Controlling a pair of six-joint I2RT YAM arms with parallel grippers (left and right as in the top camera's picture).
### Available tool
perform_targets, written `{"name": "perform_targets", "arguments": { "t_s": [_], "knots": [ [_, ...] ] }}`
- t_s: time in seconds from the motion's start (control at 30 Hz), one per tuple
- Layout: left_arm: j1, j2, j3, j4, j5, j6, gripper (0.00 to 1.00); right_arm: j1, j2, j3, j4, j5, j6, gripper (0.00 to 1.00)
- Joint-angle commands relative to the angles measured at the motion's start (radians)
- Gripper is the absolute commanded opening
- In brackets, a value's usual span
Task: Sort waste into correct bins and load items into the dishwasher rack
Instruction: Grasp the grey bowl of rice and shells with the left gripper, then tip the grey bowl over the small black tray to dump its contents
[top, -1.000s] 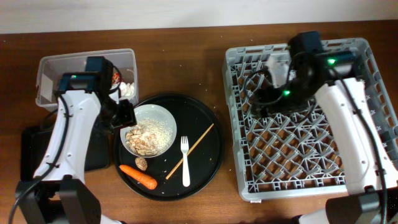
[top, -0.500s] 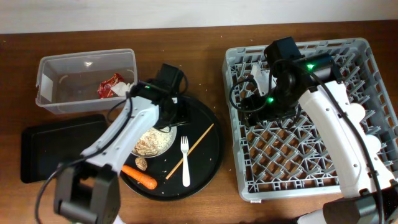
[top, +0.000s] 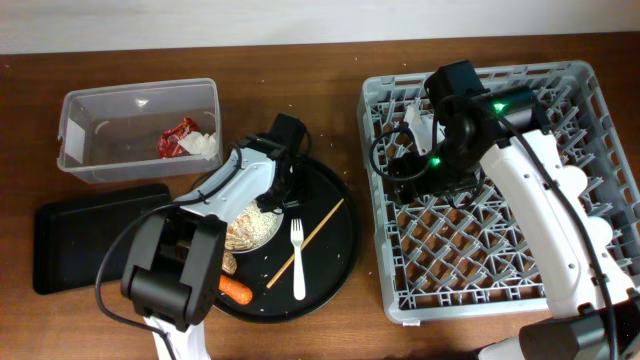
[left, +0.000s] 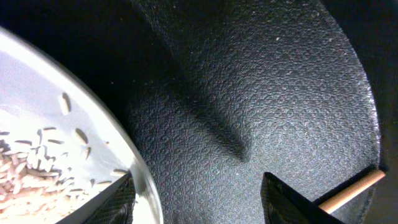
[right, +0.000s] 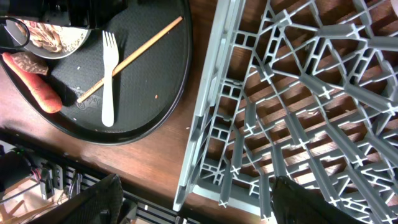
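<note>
As left end effector (left: 196, 190) gapes, bowl (left: 43, 99) below.

L fingers (left: 119, 200) & R fingers (right: 305, 202) both spread apart, aimed downwd.

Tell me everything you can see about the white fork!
The white fork is plain white all over and looks like plastic, with short prongs at one end and a long, straight handle. It lies flat on the round black tray, prongs pointing toward the far side of the table. A thin wooden stick crosses it just below the prongs. Nothing is holding it.
</note>
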Motion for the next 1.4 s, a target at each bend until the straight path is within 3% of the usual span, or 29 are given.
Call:
{"name": "perform_targets", "arguments": {
  "t_s": [0.0, 0.2, 0.27, 0.4, 0.7, 0.93, 1.37],
  "knots": [
    [-0.002, 0.05, -0.017, -0.014, -0.031, -0.01, 0.59, 0.002, -0.006, 0.001, -0.002, 0.006, 0.007, 0.8],
    [-0.002, 0.05, -0.017, -0.078, -0.11, -0.01, 0.42, 0.002, -0.006, 0.001, -0.002, 0.006, 0.007, 0.8],
    [-0.002, 0.05, -0.017, -0.079, -0.109, -0.01, 0.4, 0.002, -0.006, 0.001, -0.002, 0.006, 0.007, 0.8],
    [-0.002, 0.05, -0.017, -0.077, -0.11, -0.01, 0.2, 0.002, -0.006, 0.001, -0.003, 0.006, 0.007, 0.8],
    [-0.002, 0.05, -0.016, -0.069, -0.148, -0.009, 0.01, 0.002, -0.006, 0.001, -0.003, 0.006, 0.007, 0.79],
    [-0.002, 0.049, 0.02, -0.147, -0.219, 0.023, 0.01, 0.002, -0.006, 0.001, -0.003, 0.006, 0.007, 0.8],
    [-0.002, 0.04, 0.311, -0.548, -0.346, 0.043, 0.01, 0.002, -0.006, 0.001, -0.014, 0.006, 0.004, 0.8]
  ]
}}
